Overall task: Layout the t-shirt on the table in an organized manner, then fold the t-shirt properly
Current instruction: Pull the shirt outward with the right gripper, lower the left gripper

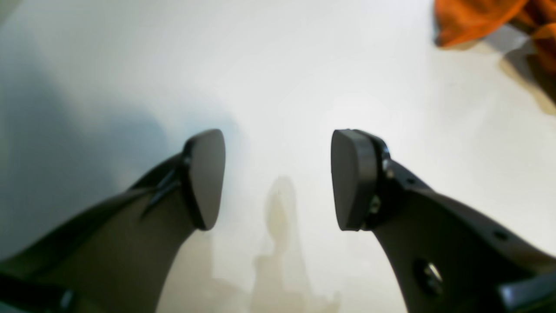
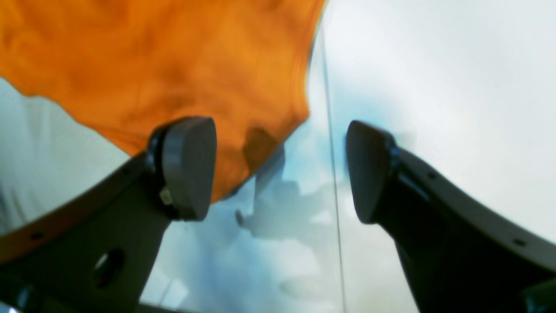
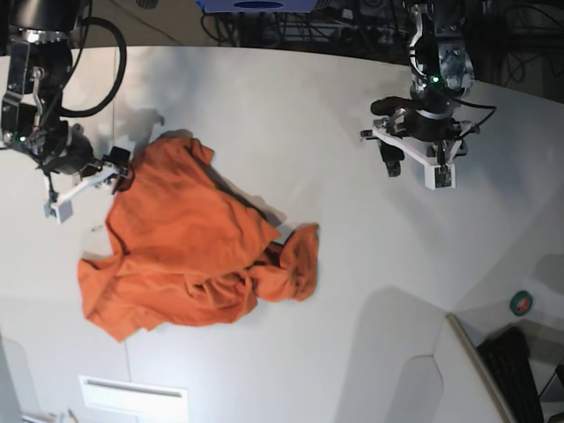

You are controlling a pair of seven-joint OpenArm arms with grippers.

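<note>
Base view: the crumpled t-shirt [image 3: 189, 242] lies left of centre on the table [image 3: 291, 97], touching or just beside the empty, parted right gripper [image 3: 86, 181] at its far-left edge, well apart from the part-open, empty left gripper [image 3: 414, 163].

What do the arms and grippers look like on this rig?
Both grippers, left gripper and right gripper, have dark curved fingers with rounded grey pads and visible screw holes. In the base view the arms are black with white brackets, green indicator lights and black cables.
</note>
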